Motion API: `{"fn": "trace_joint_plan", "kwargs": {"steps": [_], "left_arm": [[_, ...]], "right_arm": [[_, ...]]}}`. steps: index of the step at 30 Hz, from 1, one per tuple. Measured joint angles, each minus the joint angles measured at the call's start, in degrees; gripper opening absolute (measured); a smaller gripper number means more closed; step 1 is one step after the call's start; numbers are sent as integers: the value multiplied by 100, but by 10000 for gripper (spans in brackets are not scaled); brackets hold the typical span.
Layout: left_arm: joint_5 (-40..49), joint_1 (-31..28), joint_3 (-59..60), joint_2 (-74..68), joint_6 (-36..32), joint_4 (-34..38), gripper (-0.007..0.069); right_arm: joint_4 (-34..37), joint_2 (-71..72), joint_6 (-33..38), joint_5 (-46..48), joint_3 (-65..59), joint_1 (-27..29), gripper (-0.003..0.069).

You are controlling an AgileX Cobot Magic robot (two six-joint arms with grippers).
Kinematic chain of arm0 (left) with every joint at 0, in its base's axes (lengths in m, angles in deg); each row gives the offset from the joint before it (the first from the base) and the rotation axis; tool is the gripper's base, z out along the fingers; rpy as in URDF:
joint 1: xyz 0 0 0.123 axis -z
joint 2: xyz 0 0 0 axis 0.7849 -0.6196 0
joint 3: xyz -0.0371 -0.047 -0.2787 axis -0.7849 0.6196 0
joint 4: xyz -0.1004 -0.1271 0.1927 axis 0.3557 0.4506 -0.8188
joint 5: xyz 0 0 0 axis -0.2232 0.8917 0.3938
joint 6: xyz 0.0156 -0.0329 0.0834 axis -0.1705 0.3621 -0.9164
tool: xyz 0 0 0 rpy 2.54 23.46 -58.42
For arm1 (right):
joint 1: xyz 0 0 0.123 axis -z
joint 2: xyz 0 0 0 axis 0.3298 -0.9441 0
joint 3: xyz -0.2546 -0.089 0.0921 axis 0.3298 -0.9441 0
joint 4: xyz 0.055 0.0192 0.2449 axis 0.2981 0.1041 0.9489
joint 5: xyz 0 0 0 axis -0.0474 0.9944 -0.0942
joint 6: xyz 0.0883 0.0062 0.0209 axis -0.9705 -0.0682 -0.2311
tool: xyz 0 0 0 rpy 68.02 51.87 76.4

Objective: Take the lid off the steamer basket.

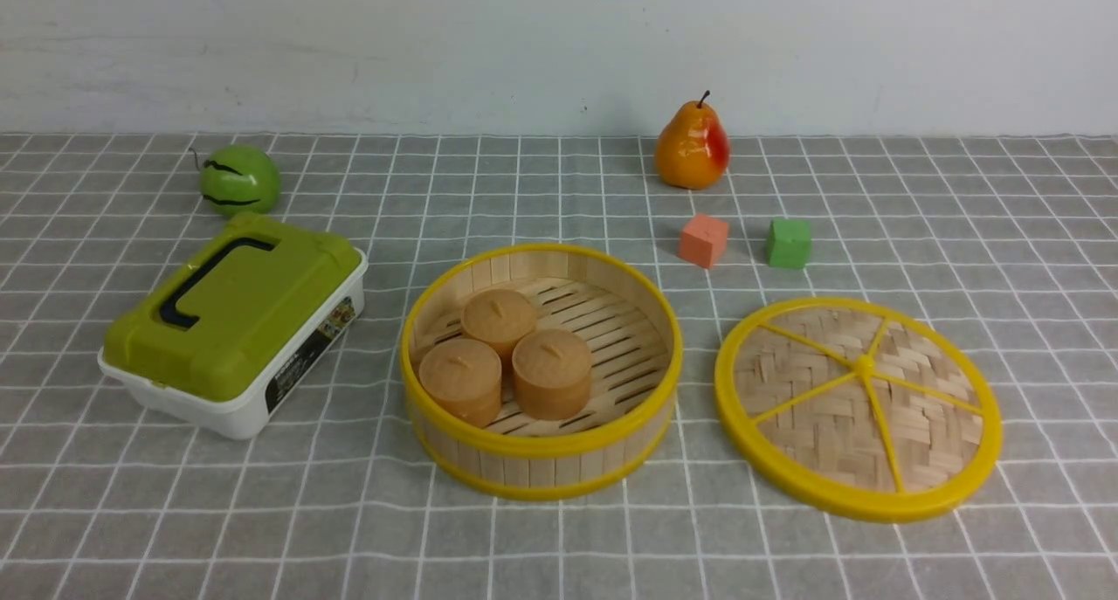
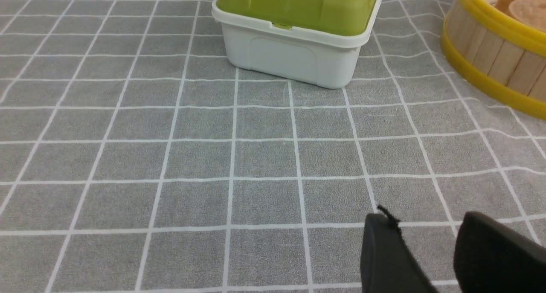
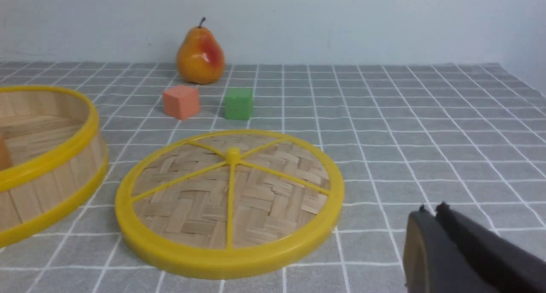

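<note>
Right tool (image 3: pixel 431 210): fingers pressed together, empty, above the bench (image 1: pixel 559 539) near the lid.
Left tool (image 2: pixel 426 224): fingers spread, empty, over bare cloth.
Lid (image 1: pixel 858 405): flat on the bench, just right of the basket, apart from it.
Basket (image 1: pixel 541 368): uncovered, three tan cakes (image 1: pixel 511 360) inside.
Box (image 1: pixel 234 322): left of basket.
Two cubes (image 1: pixel 703 240), pear (image 1: pixel 692 147), green fruit (image 1: pixel 239 179): far side.

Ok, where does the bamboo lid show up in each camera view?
Front view: the lid lies flat on the cloth at lower right, beside the steamer basket.
Left wrist view: not in it; only the basket's wall shows.
Right wrist view: lid at centre, near the foreground.
Shared landmark: the steamer basket's yellow rim.
</note>
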Motion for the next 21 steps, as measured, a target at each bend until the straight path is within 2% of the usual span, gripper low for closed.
{"fn": "trace_joint_plan", "kwargs": {"steps": [4, 10, 21], "left_arm": [[6, 0, 0, 0, 0, 0, 239], [1, 0, 0, 0, 0, 0, 239], [6, 0, 0, 0, 0, 0, 239]], "right_arm": [[-290, 49, -337, 547, 0, -50, 3], [-333, 49, -382, 1042, -5, -223, 11], [-333, 49, -390, 1277, 30, -61, 26]]}}
